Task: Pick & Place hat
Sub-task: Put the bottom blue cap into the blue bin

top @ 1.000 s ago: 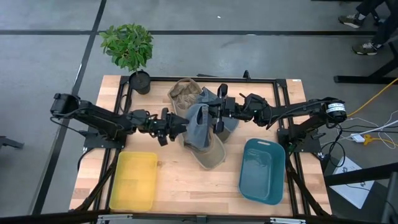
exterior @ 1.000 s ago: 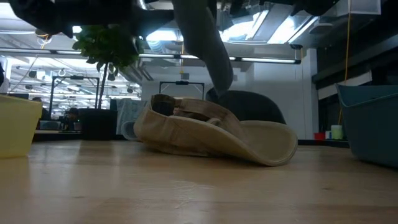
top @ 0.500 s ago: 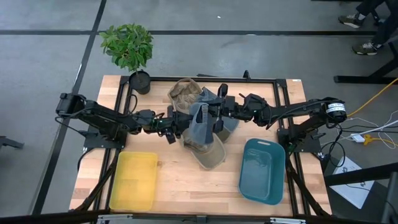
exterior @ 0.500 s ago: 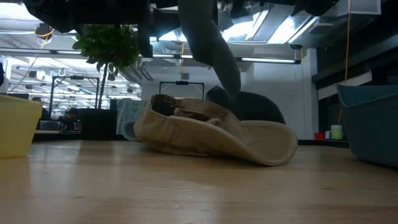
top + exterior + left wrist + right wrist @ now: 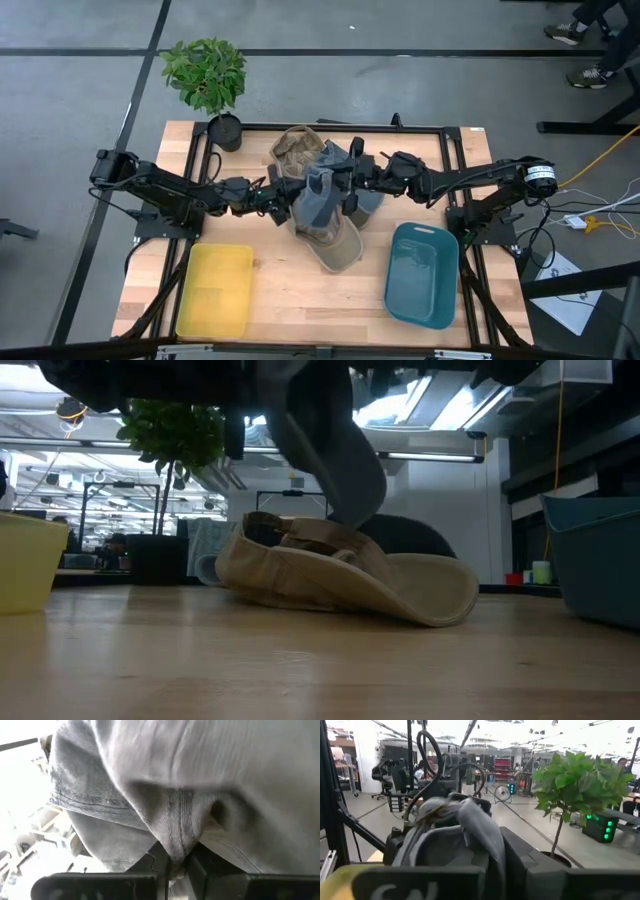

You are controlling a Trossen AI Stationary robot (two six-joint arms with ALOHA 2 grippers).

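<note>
A grey hat [image 5: 320,195] hangs above the table's middle between my two grippers; in the low view the grey hat [image 5: 330,450] droops over a tan hat [image 5: 340,575]. My left gripper [image 5: 294,195] is shut on its left side and my right gripper [image 5: 348,186] on its right side. The tan hat [image 5: 338,243] lies brim-down on the table just below. A camouflage hat [image 5: 296,148] lies farther back, and a dark hat [image 5: 372,200] lies under the right arm. My left gripper pinches a bunched, stitched fold of the grey hat [image 5: 176,847] between its two fingers, coming level from the table's left. The cloth spreads out beyond the fingers, clear of the table. My right gripper has the grey hat's cloth [image 5: 472,832] between its fingers, coming level from the table's right. The cloth drapes over and between them, and the hat hangs below.
A yellow bin [image 5: 215,290] stands at the near left and a teal bin [image 5: 423,272] at the near right. A potted plant [image 5: 207,75] stands at the far left corner. A black frame [image 5: 400,128] runs round the table's far part.
My left gripper has moved toward the table's right to the hanging grey hat and shut on its left side. The hat, which hung narrow from my right gripper, is now held between both grippers.
</note>
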